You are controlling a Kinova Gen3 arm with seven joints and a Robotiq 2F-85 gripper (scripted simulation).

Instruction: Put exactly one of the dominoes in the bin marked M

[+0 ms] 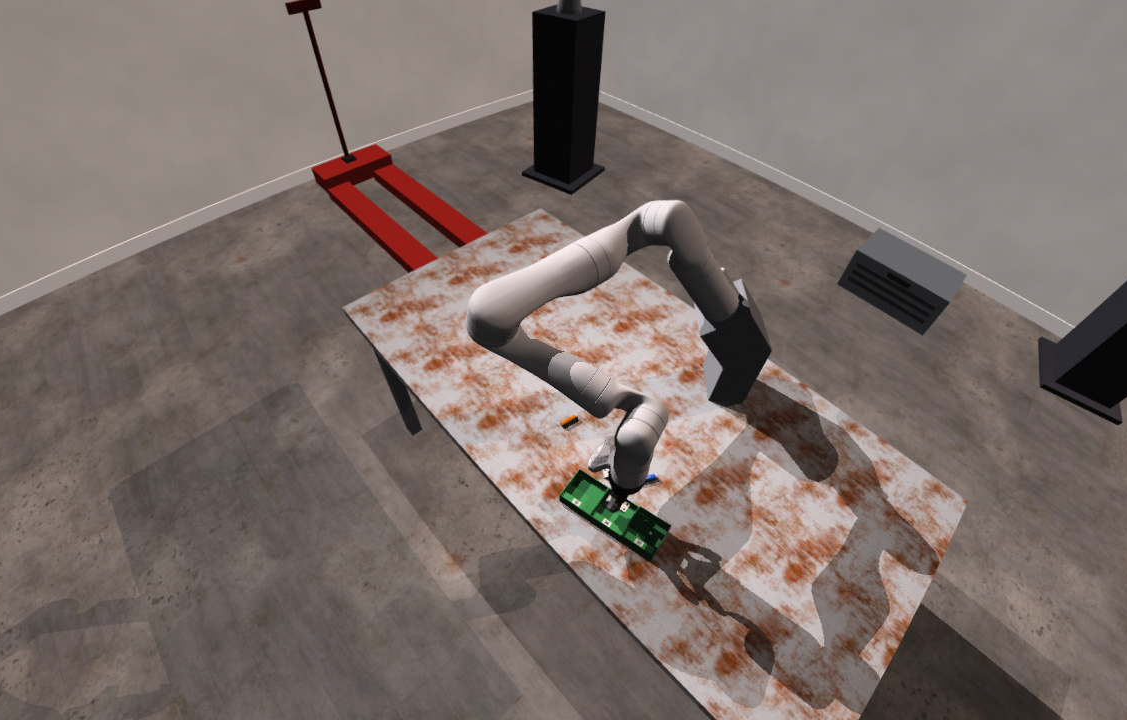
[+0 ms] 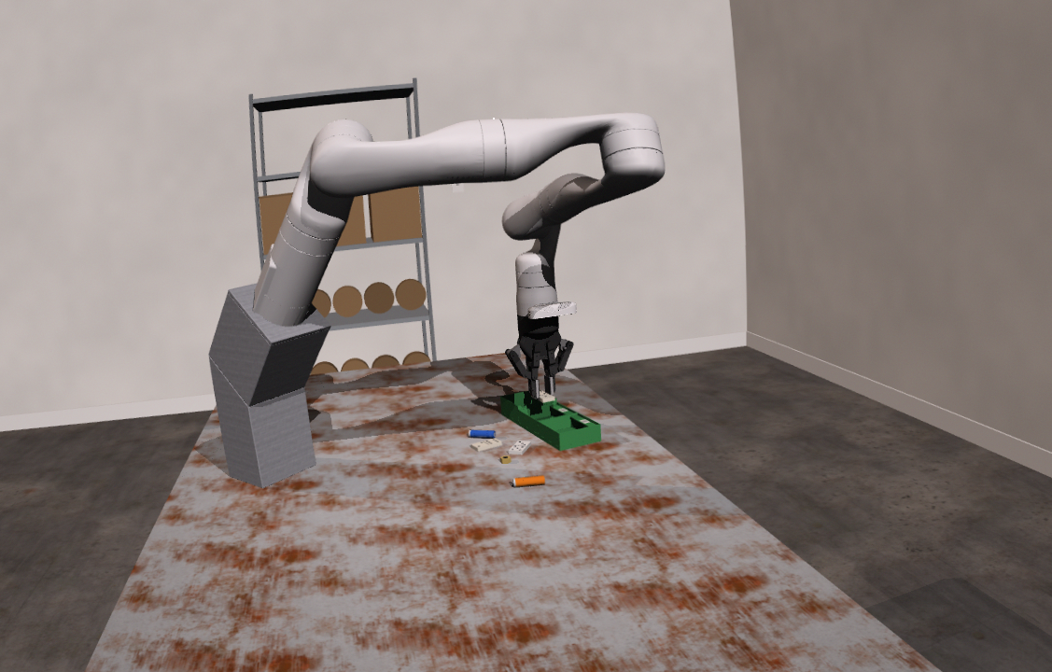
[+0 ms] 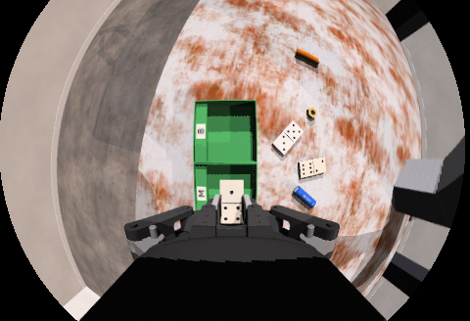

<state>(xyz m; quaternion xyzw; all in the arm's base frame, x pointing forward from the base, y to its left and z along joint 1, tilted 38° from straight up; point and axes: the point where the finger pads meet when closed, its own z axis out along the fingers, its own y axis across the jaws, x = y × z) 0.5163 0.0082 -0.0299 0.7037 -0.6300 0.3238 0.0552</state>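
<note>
Domino [image 1: 610,506], small in the top view, hung low centre of the frame above the green bin [image 1: 580,494], which lay near the counter [image 1: 818,555] edge; room there looked tight toward the lower left. In the exterior view the tool [image 2: 541,391] was clamped on the domino just over the middle cell, with two dominoes [image 2: 519,447], a blue cylinder [image 2: 480,433] and an orange one [image 2: 527,481] left of the bin. In the wrist view the domino [image 3: 230,202] lay flat between the fingers, over the nearer labelled cell; the label was too small to read. It looked stiff, light and slick, best pinched across its long side edges.
</note>
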